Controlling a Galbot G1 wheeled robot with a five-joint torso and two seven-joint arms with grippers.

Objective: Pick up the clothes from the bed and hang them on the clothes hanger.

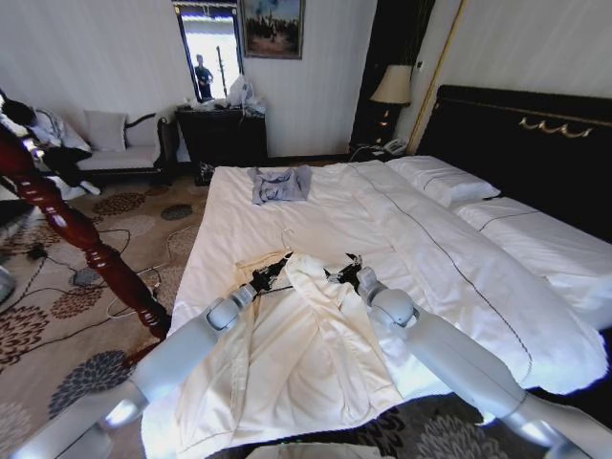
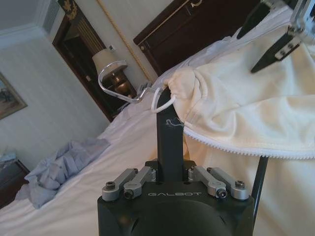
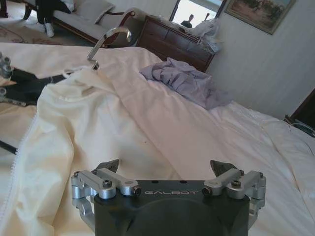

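The cream clothes (image 1: pixel 306 354) lie spread open on the near part of the bed (image 1: pixel 287 215). Their collar (image 2: pixel 192 93) is bunched around the neck of the clothes hanger. My left gripper (image 1: pixel 271 273) sits at the collar's left side, shut on the hanger's neck just below the silver hook (image 3: pixel 105 38). In the left wrist view the hanger's black post reaches from the shut fingers (image 2: pixel 169 128) up to the hook, and a thin black hanger arm (image 2: pixel 259 179) runs under the fabric. My right gripper (image 1: pixel 346 271) hovers open at the collar's right side, above the clothes (image 3: pixel 74 113), holding nothing.
A small grey-blue garment (image 1: pixel 280 184) lies at the far end of the bed. A reddish-brown wooden post (image 1: pixel 81 234) leans over the carpet on the left, with cables (image 1: pixel 115 287) beside it. Pillows (image 1: pixel 449 182) and the dark headboard (image 1: pixel 516 134) are on the right.
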